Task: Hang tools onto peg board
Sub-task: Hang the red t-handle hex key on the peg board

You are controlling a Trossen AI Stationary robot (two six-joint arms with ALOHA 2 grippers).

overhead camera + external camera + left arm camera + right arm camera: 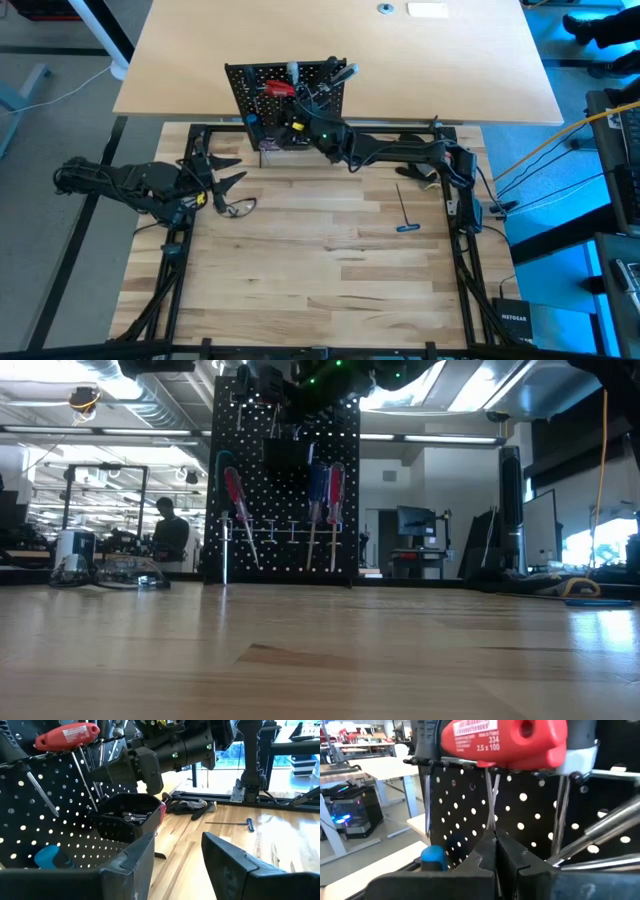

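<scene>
The peg board (288, 92) stands upright at the far edge of the tabletop (320, 270), its holed face turned toward the arms. A red T-handle tool (505, 740) hangs on it with its handle lying crosswise and its silver shaft pointing straight down. The right claw (495, 851) is directly below that handle, up against the board, its fingers pressed together around the thin shaft. In the low view, red- and blue-handled screwdrivers (322, 510) hang on the board handle-up, shafts pointing down. A small black bin (127, 815) clipped to the board sits just beside the right claw, with small metal pieces lying in it. The left claw (222, 172) hovers well apart from the board with its fingers spread and holding nothing; clear safety glasses (240, 207) lie just beside it. A blue-handled T-key (405, 215) lies flat on the tabletop, apart from both claws.
</scene>
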